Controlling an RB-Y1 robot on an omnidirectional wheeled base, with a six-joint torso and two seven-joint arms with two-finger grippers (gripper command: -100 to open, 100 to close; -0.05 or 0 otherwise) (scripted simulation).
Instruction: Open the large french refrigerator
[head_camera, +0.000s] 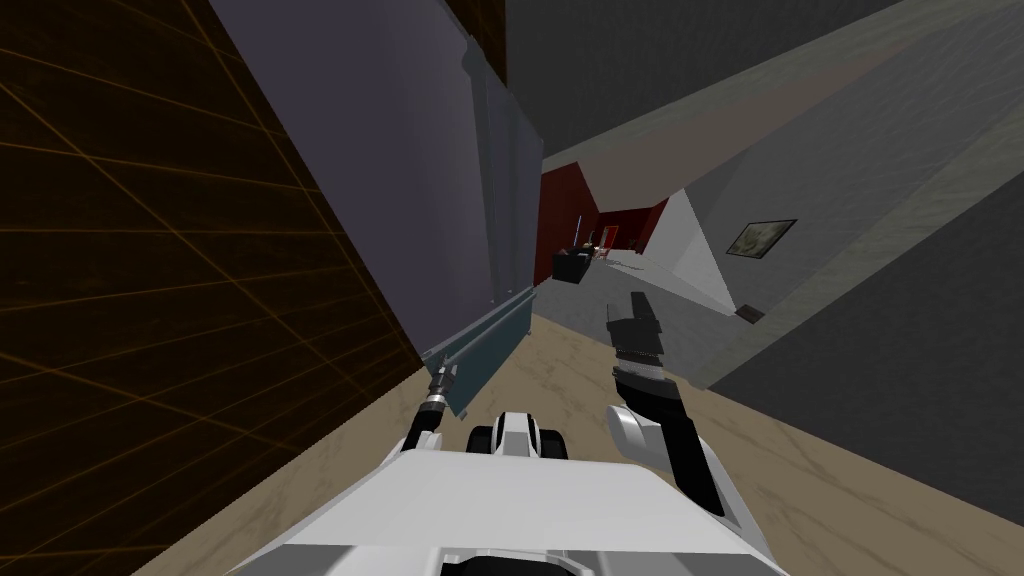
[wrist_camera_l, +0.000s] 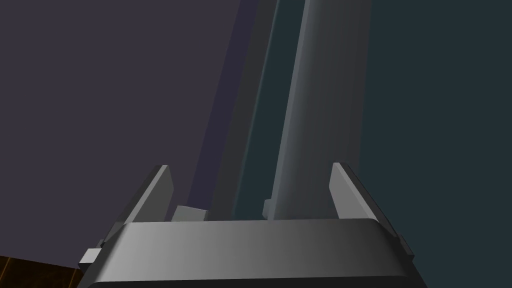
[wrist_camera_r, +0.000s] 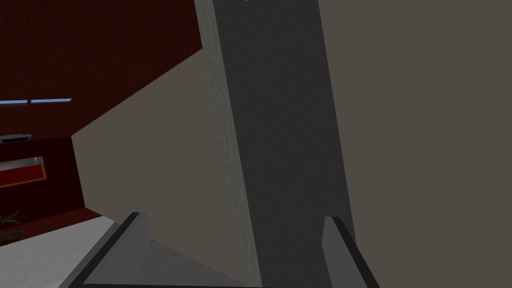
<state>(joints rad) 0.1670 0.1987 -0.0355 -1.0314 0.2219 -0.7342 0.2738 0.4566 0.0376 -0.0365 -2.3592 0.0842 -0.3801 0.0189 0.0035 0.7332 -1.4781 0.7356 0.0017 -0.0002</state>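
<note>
Only one handle (wrist_camera_l: 320, 100) stands between left pincer's (wrist_camera_l: 250, 166) two fingers (wrist_camera_l: 155, 195).

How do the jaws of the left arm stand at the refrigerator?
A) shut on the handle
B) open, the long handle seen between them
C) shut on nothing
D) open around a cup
B: the left gripper has its jaws wide apart, and the long grey handle of the refrigerator shows in the gap between them.

Refrigerator (head_camera: 400, 150) slate grey; wall (head_camera: 150, 300) dark brown, orange grid; floor (head_camera: 560, 370) mottled beige.
</note>
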